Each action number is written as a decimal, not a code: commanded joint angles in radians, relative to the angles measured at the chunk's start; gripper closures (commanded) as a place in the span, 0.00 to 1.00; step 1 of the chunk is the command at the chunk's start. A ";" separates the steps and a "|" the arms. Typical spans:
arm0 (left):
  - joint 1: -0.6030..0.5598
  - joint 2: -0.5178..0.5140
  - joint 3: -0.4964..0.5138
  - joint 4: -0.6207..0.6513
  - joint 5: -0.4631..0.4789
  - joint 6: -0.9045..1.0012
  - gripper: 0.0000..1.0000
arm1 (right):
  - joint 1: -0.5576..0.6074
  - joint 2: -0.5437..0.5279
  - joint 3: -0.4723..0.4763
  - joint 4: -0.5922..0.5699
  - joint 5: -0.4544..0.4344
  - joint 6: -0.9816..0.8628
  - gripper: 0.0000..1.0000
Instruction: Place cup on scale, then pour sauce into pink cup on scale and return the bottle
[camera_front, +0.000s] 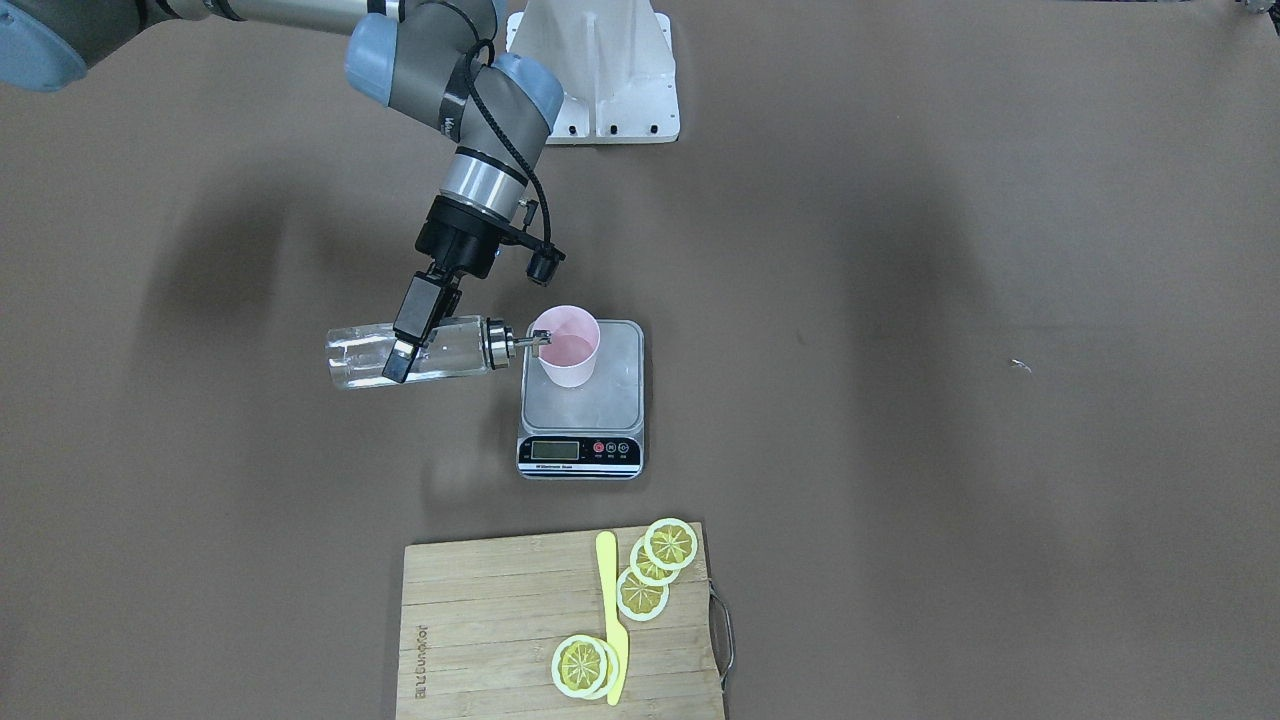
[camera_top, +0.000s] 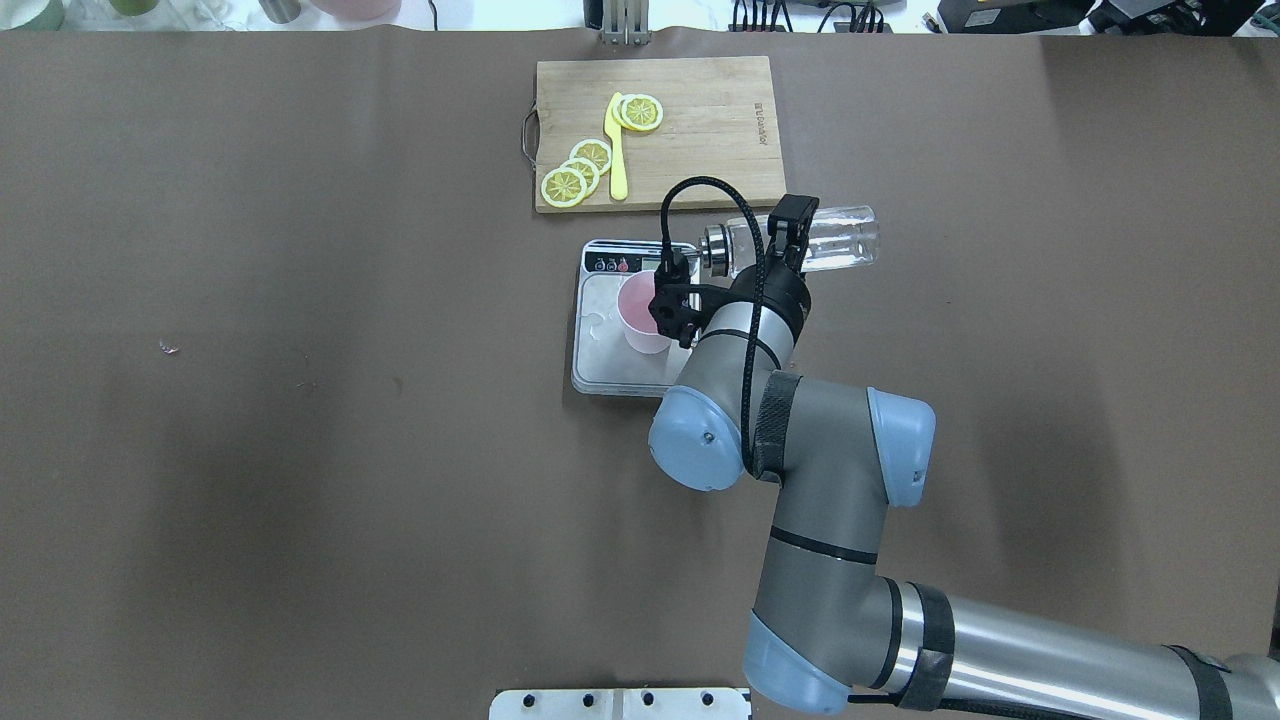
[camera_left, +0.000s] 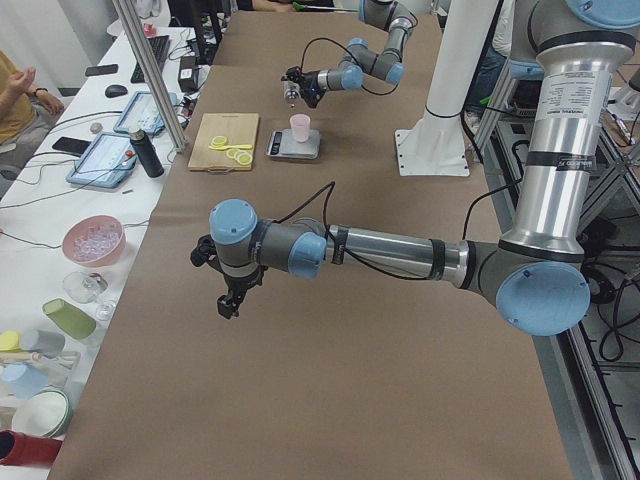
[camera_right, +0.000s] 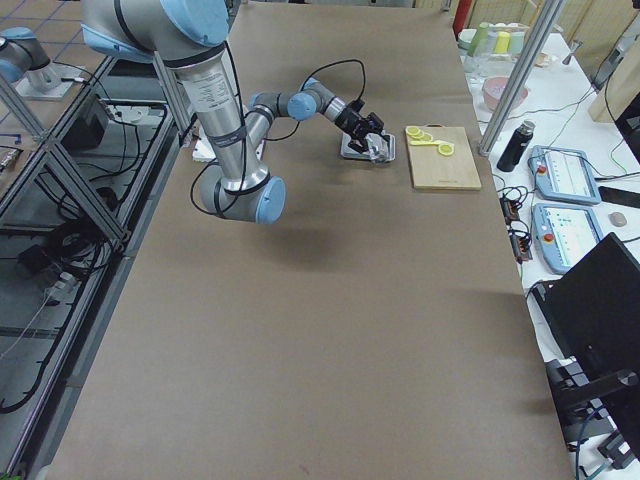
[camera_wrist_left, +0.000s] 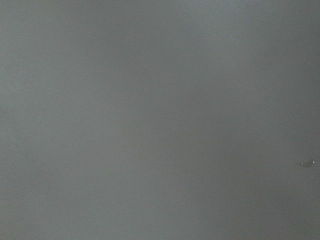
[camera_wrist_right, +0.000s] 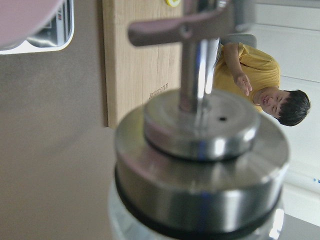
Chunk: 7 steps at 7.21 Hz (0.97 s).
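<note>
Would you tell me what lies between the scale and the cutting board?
Only bare table separates the scale and the cutting board, seen in the front-facing view.

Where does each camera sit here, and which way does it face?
Front-facing: across the table, facing the mount; right arm holds bottle tipped to cup on scale.
Overhead: behind the mount, looking forward; right arm from bottom right.
Exterior left: left table end; left arm near, left end effector above the table.
Exterior right: opposite end; right arm near.
Left wrist: table only, no body.
Right wrist: along the bottle's spout; no arm.
Front-facing and overhead share the cutting board, mirrored.
</note>
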 joint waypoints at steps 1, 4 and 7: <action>-0.002 -0.001 0.005 0.000 0.000 0.000 0.02 | 0.001 0.002 -0.006 0.000 -0.013 -0.028 1.00; -0.005 -0.001 0.006 0.000 -0.002 0.001 0.02 | 0.002 0.002 -0.006 -0.005 -0.045 -0.068 1.00; -0.009 -0.001 0.008 0.000 -0.006 0.001 0.02 | 0.002 0.003 -0.001 -0.003 -0.045 -0.066 1.00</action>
